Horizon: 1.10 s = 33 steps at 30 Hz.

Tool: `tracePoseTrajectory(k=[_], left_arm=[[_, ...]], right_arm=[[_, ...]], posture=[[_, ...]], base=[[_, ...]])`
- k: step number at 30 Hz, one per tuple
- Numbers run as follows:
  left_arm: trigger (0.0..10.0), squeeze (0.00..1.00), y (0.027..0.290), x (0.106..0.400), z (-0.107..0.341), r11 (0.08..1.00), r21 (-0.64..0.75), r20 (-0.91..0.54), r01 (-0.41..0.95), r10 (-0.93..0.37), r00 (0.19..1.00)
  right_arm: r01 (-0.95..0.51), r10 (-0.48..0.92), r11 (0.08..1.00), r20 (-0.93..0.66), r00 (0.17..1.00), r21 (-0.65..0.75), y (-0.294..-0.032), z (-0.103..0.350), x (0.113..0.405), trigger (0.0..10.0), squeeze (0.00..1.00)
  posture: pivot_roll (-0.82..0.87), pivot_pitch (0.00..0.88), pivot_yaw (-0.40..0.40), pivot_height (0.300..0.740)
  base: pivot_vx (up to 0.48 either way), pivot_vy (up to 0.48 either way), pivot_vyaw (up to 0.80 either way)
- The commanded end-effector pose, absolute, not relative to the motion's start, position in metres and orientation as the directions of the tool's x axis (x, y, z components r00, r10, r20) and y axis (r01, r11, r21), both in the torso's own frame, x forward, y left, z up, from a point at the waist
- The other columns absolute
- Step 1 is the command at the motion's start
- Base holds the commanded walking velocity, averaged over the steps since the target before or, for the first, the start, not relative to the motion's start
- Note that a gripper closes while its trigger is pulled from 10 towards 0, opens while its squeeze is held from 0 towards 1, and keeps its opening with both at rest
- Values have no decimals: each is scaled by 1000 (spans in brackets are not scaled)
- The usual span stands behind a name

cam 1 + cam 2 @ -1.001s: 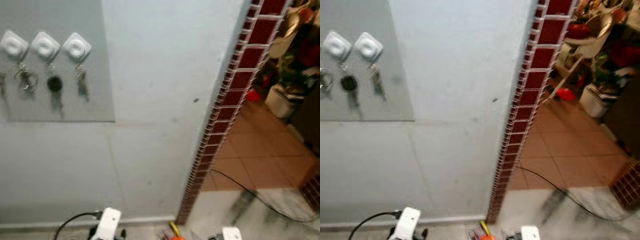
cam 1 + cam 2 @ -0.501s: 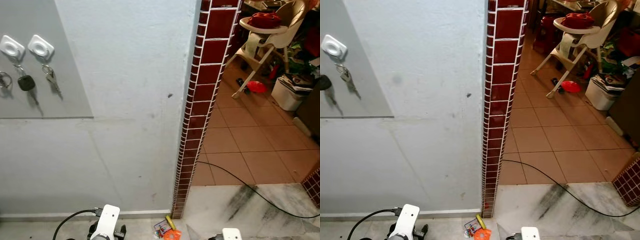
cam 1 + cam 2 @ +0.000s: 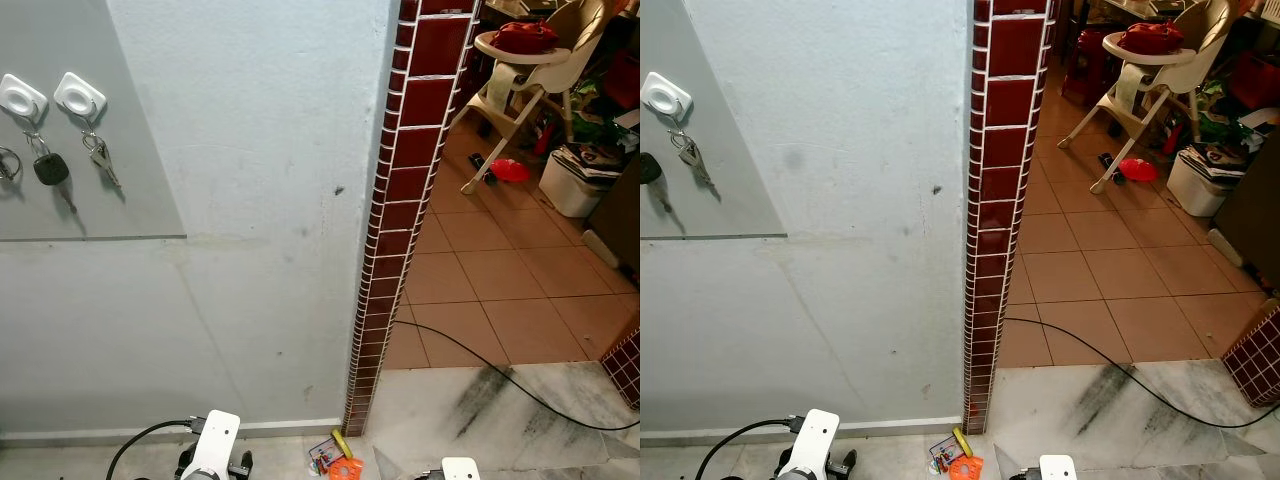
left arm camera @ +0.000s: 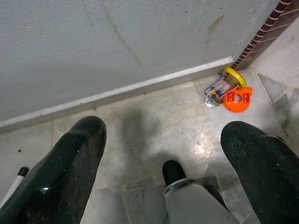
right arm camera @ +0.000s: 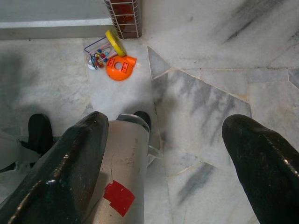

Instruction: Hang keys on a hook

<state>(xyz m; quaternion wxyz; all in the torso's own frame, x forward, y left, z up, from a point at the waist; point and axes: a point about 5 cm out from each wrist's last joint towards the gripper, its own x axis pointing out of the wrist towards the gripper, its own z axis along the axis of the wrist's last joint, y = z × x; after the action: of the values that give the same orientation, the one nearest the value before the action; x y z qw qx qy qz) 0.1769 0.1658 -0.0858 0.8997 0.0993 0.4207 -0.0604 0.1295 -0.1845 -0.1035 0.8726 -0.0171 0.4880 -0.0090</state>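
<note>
Left eye view, far left: grey wall panel (image 3: pixel 120 180) carrying white square hooks (image 3: pixel 80 93). Keys (image 3: pixel 98 158) hang from the rightmost hook; a black-fobbed key (image 3: pixel 47 168) hangs from its neighbour, and a ring shows at the frame edge. All dangle straight down by their rings, so the hanging looks already done.

Centre: pale plastered wall (image 3: pixel 270 200), scuffed, with a white skirting at the floor. Its corner is faced in dark red brick tile (image 3: pixel 405 180).

Below: small toys, orange and yellow (image 4: pixel 229 91), on the marble floor (image 5: pixel 210 56) just beside the brick corner.

Right: terracotta tiled room with a high chair (image 3: pixel 520 70), a white bin (image 3: pixel 575 185) and clutter; a black cable (image 3: pixel 500 375) trails across onto the marble.

Left gripper (image 4: pixel 163 154): hangs low, pointed at the floor, fingers spread wide, nothing between them. Right gripper (image 5: pixel 163 154): likewise lowered, fingers apart and empty above the marble. Both arms appear idle, which suits a finished task.
</note>
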Motion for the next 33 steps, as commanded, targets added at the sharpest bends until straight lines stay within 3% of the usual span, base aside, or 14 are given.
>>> tracePoseTrajectory(k=[1, 20, 33], left_arm=[[10000, 0, 169, 177, -86, 974, 134, -771, 184, -15, 637], [10000, 0, 169, 177, -86, 973, 135, -771, 187, -15, 636], [10000, 0, 185, 170, -87, 981, 149, -774, 127, 35, 632]], right_arm=[[-6, -28, 999, -854, 520, -37, -184, -103, 131, 10000, 0], [-13, -29, 999, -854, 519, -41, -183, -104, 130, 10000, 0], [-41, -21, 998, -852, 523, -50, -179, -104, 131, 10000, 0]], posture=[[-37, 0, 18, 732], [-38, 0, 18, 732], [-9, 0, 0, 732]], base=[[0, 0, 0], [0, 0, 0], [0, 0, 0]])
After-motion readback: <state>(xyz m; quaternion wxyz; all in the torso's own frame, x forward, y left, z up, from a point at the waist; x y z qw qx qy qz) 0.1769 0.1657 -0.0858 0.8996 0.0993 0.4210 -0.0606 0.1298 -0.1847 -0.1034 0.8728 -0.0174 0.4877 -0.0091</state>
